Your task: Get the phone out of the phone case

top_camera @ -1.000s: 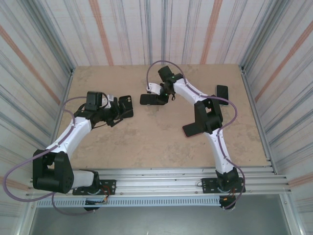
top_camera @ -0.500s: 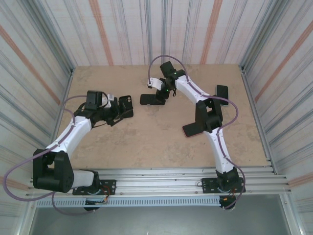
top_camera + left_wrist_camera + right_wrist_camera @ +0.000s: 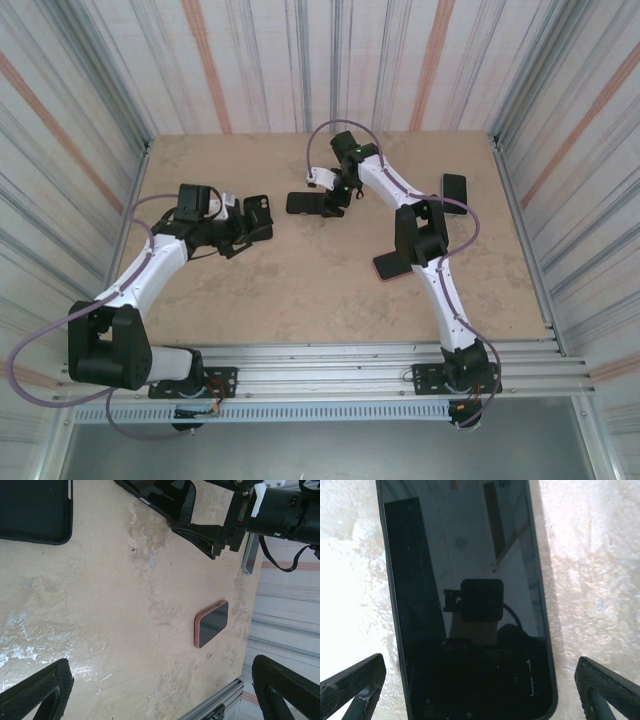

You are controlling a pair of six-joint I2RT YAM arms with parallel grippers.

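Note:
A black phone [image 3: 465, 580] lies flat, screen up, on the table; it lies at the back centre [image 3: 305, 203] in the top view. My right gripper [image 3: 480, 695] [image 3: 335, 192] hovers over its near end, open, its fingers [image 3: 351, 687] standing off either side without touching it. A black phone case [image 3: 257, 213] [image 3: 34, 510] lies left of centre. Beside it is my left gripper [image 3: 236, 232] [image 3: 160, 695], wide open over bare table with nothing between its fingers [image 3: 37, 690].
A phone in a pink case [image 3: 388, 265] [image 3: 211, 623] lies right of centre by the right arm's elbow. Another black phone [image 3: 455, 186] rests near the table's right edge. Striped walls close in three sides; a metal rail [image 3: 330, 355] runs along the near edge.
My right gripper has opened wider and come down around the black phone, which stays on the table; its wrist shifted slightly right. The left arm has not moved.

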